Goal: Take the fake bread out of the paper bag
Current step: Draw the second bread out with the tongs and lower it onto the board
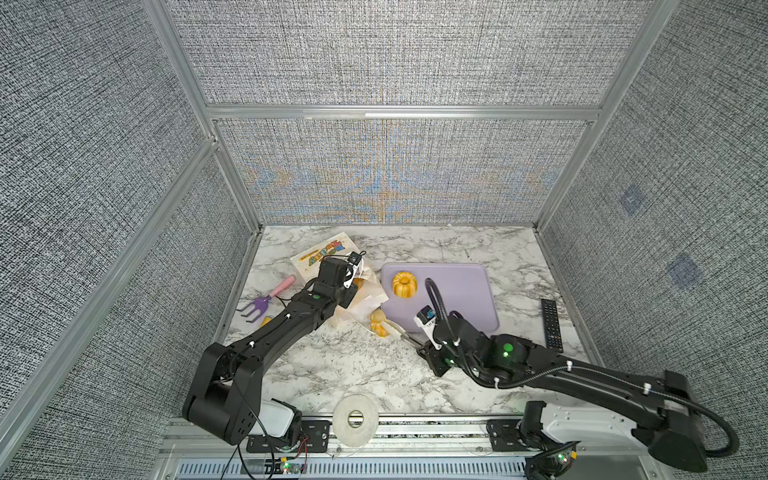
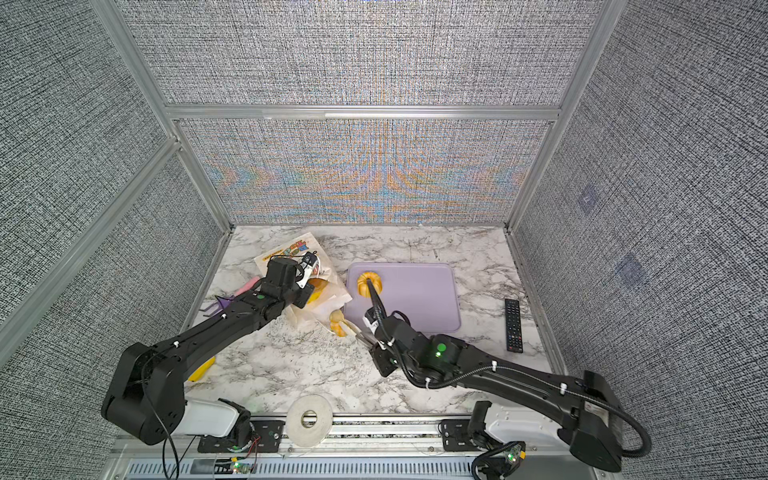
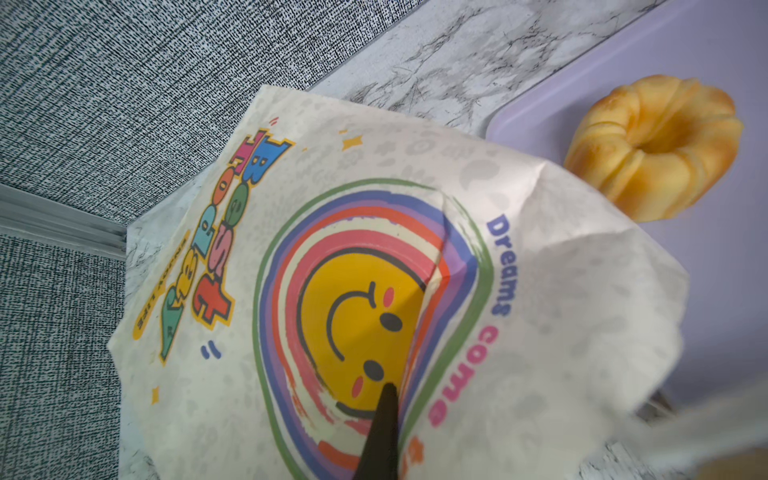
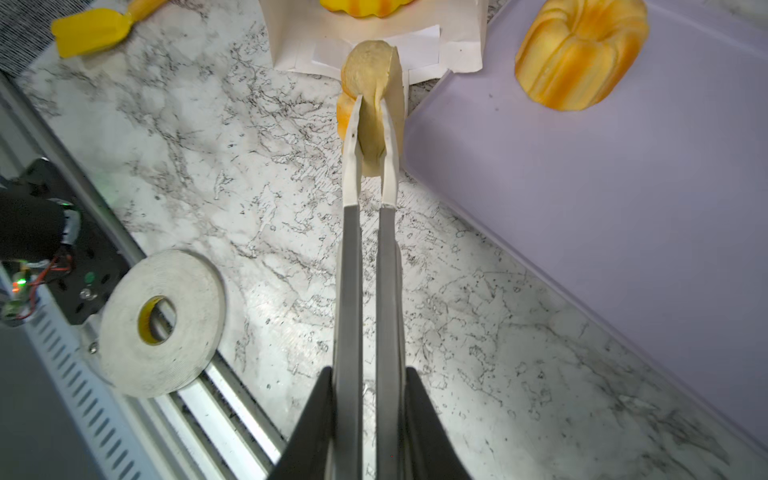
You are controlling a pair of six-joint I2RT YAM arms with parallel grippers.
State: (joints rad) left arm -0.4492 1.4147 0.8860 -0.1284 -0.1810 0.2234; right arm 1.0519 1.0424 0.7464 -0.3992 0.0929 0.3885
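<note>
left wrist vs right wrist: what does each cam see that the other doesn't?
Left wrist only: the rainbow-smiley print on the paper bag.
Right wrist only: the right gripper shut on a pale roll, plus the tape roll and the yellow toy shovel.
Both: the fluted bun on the purple tray, part of the bag, and the marble table.

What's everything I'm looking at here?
paper bag: one, cream, rainbow smiley, back left
tray: one, lilac, centre
fluted bun: one, golden, on tray
second bun: one, golden, in bag mouth
pale roll: one, pale yellow, gripped beside tray
remote: one, black, right
tape roll: one, white, front edge
toy fork: one, purple-pink, left
toy shovel: one, yellow, left
table: white marble
left pincer: black, shut on paper bag
right pincer: pale-tipped, shut on pale roll
</note>
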